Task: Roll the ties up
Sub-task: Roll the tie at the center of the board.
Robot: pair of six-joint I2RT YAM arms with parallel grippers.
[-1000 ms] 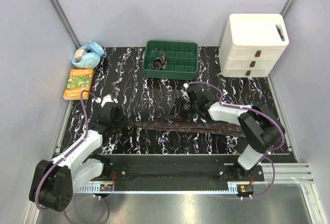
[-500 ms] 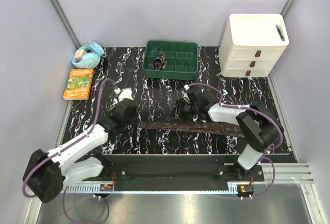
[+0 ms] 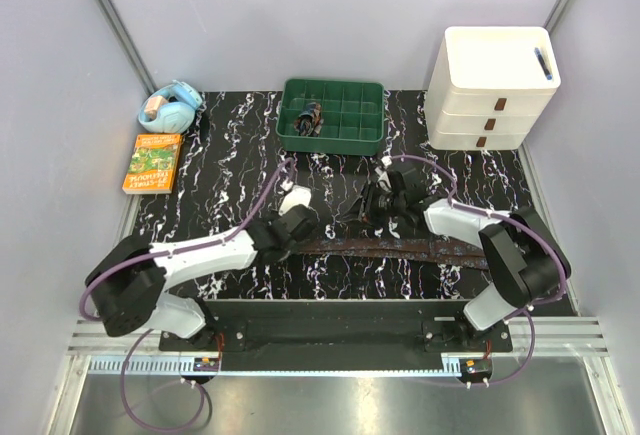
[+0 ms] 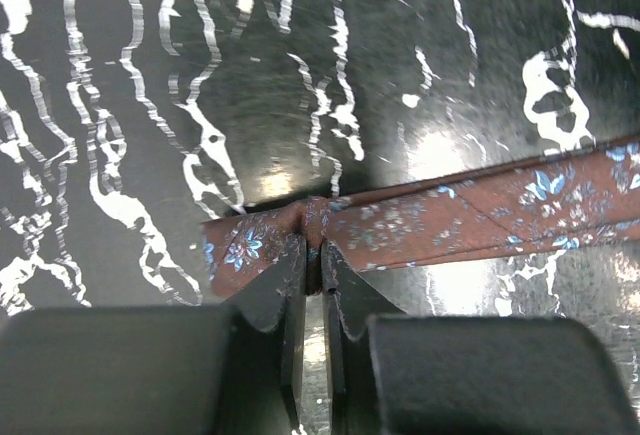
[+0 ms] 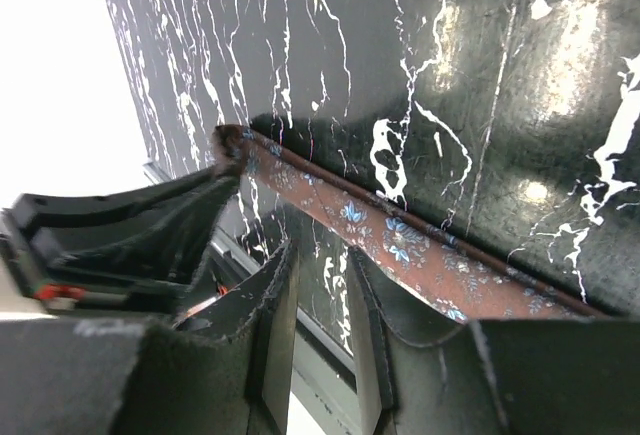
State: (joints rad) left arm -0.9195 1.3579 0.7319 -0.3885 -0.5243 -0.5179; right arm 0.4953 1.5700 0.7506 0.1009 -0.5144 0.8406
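Barely begun, I judge: one tie (image 3: pixel 400 247) lies flat and unrolled on the bench (image 3: pixel 230 165), stretched along the near edge from about the middle toward the right edge. My left end effector (image 4: pixel 312 243) has its fingers pressed almost together, pinching the cloth near the tie's left tip, which is bunched there but shows no turn of a roll. My right end effector (image 5: pixel 320 260) hovers just beside the tie's middle, fingers parted, gripping nothing. A dark bundle (image 3: pixel 309 119) sits in a green tray (image 3: pixel 378 115) at the far edge; whether it is a rolled tie I cannot tell.

Brown floral tie (image 3: pixel 400 247), stretched flat
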